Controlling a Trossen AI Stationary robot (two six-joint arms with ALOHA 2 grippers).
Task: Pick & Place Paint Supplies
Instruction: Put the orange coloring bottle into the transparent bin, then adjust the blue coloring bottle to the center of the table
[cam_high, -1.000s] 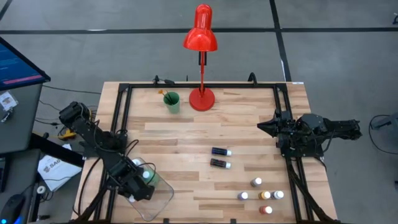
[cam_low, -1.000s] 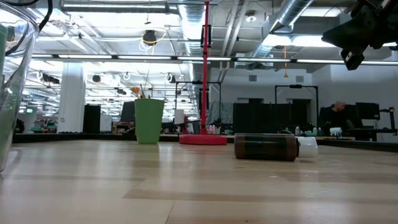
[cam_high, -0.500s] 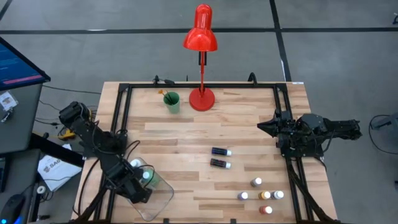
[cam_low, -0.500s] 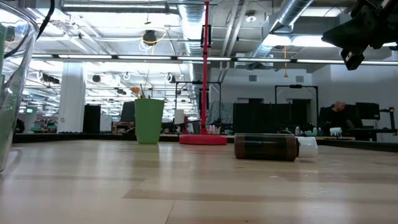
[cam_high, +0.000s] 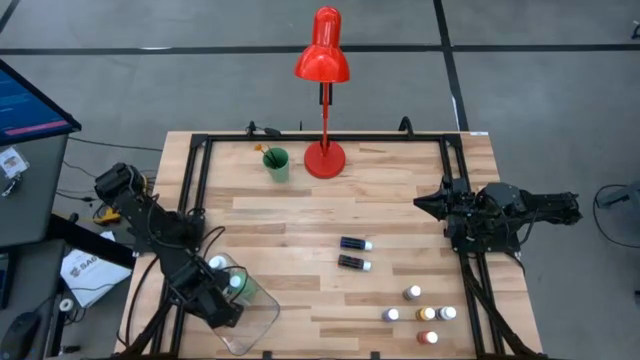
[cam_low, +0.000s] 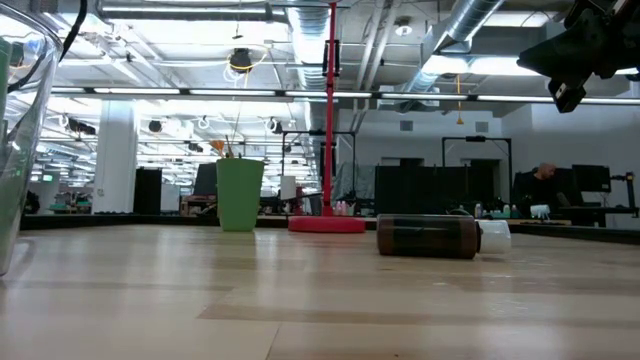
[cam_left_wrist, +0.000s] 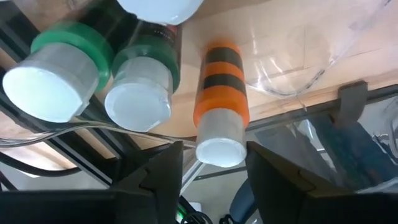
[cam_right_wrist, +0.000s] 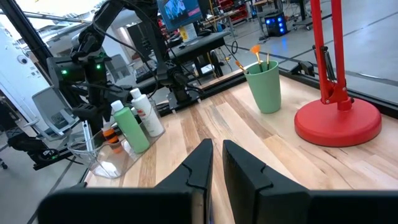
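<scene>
A: Largest first: worktop (cam_high: 400, 180), then clear tray (cam_high: 262, 318) at the near left corner. Left end effector (cam_left_wrist: 214, 168) over it?

B: Yes, down in the tray. Spread either side of the white cap of the orange-striped bottle (cam_left_wrist: 221, 93), with no firm pinch apparent. Bottle set in the tray, just beside two green-banded bottles (cam_left_wrist: 140, 93).

A: Judged a release, then. How to do it well?

B: Widen fully before lifting. Then rise straight out, clear of the tray wall and the neighbouring caps. Otherwise, risk of dragging the bottle back out.

A: Right end effector (cam_right_wrist: 214, 165)?

B: Waiting over the right side, pressed together, holding nothing.

A: Left to collect?

B: Two dark bottles (cam_high: 354, 243) lying mid-worktop. Small upright bottles (cam_high: 412, 293) near right. Thin brushes (cam_high: 268, 152) in the green cup (cam_high: 276, 166), far left.
</scene>
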